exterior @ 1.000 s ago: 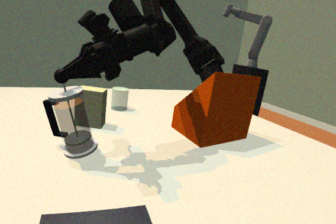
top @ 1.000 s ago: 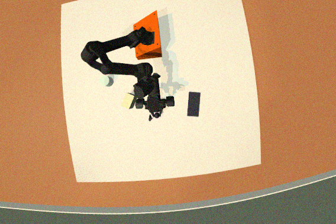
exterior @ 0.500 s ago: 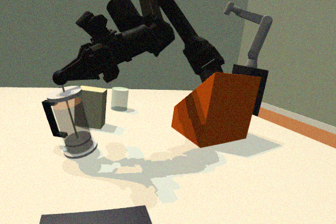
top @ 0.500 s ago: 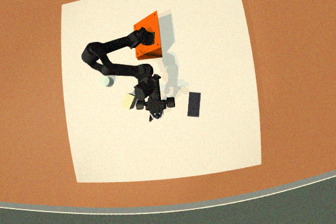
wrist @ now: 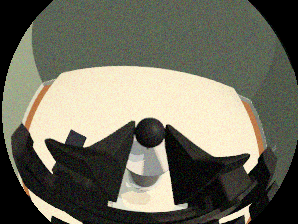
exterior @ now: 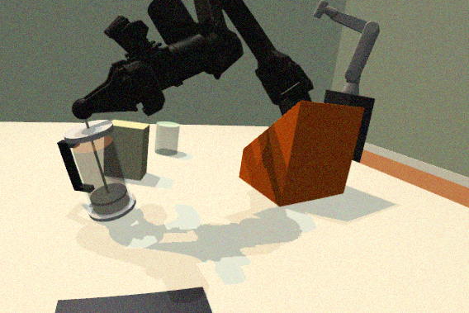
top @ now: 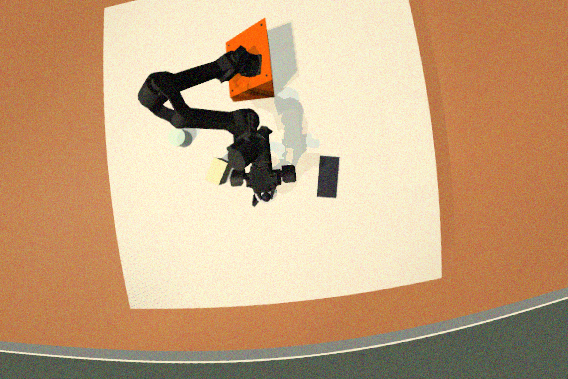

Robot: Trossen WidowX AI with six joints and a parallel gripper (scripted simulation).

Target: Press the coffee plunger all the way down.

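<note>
The coffee press point(exterior: 85, 169) point(wrist: 154, 161) stands left in the exterior view, its glass body leaning to the left and its base ring tilted, the right side higher. The plunger disc point(exterior: 109, 200) is low in the glass, by the base. The black round knob point(exterior: 82, 109) point(wrist: 150, 133) is a little above the lid point(exterior: 97, 130), with a short bit of rod between. My gripper point(top: 264, 196) point(exterior: 83, 107) point(wrist: 150, 127) is shut on the knob, one finger on each side in the wrist view. The arm hides most of the press in the top view.
A yellowish box point(top: 216, 171) point(exterior: 128, 151) stands close behind the press. A pale green cylinder point(top: 177, 138) point(exterior: 167, 139) is farther back. A dark flat rectangle point(top: 328, 177) point(exterior: 136, 301) lies across from the box. The orange wedge point(top: 255, 48) point(exterior: 318, 151) is at the arm's base.
</note>
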